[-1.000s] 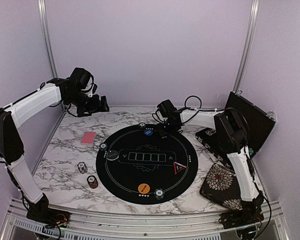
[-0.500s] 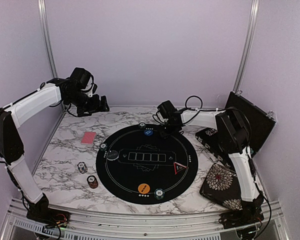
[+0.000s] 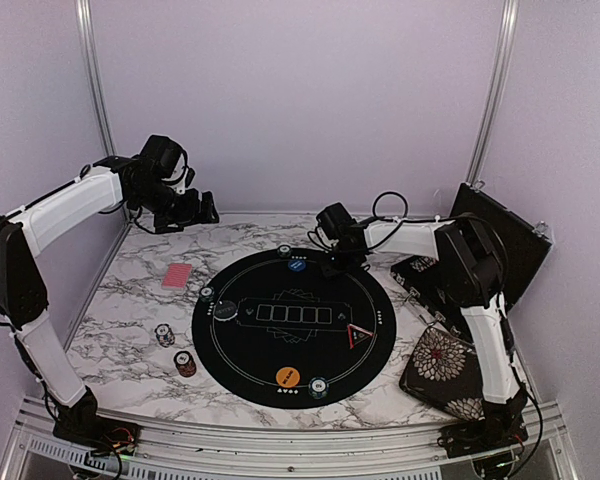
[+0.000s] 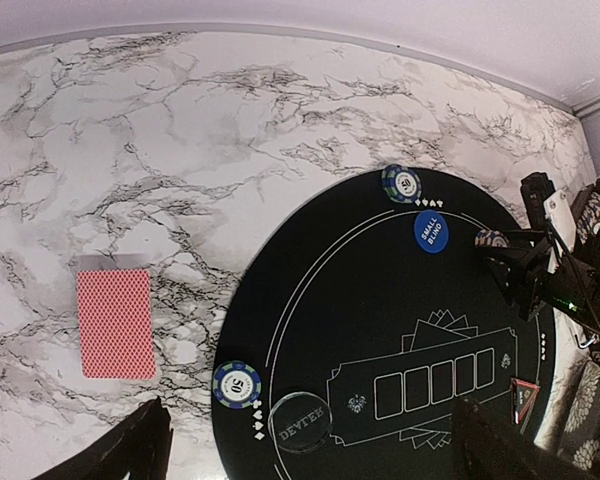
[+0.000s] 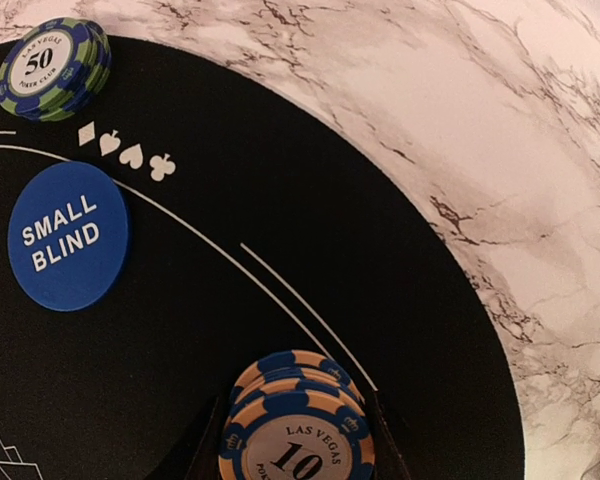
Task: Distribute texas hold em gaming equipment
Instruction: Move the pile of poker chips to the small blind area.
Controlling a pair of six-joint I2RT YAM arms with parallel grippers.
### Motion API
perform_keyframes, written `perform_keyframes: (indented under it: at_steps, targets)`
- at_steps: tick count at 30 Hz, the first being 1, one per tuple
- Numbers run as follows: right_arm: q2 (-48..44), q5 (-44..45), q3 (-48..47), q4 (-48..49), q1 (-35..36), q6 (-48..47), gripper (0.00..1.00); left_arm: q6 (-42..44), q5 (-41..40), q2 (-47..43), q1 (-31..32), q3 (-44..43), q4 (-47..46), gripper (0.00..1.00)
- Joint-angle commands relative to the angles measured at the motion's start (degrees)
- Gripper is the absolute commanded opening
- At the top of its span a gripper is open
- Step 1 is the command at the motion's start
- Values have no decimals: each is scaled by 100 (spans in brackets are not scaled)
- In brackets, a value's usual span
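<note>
At the black mat's (image 3: 248,352) near rim sat an orange disc (image 3: 287,377) and a green-and-blue chip stack (image 3: 319,386). Left of them, two chip stacks (image 3: 164,334) stood on the marble table (image 3: 130,300), with a red-backed card (image 3: 178,275) farther back. Both wrist cameras showed the orange-and-blue chips (image 5: 298,412) (marked 10) at the far rim. The right gripper (image 5: 298,445), half closed, clamped them. The left gripper (image 3: 196,211) hung spread wide, holding nothing.

Floral pouch (image 3: 442,362), seemingly open black case (image 3: 512,250)
</note>
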State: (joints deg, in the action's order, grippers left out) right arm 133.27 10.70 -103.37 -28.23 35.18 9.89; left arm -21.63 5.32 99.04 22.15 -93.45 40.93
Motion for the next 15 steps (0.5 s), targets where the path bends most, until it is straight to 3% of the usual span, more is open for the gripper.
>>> perform_keyframes:
  at_steps: [1,15]
  targets:
    - [-240,81,55,-42,67,110,34,60,72,-16,-26,58,-67,99]
    - [-136,62,-102,-124,67,86,49,71,84,-17,-27,46,-62,99]
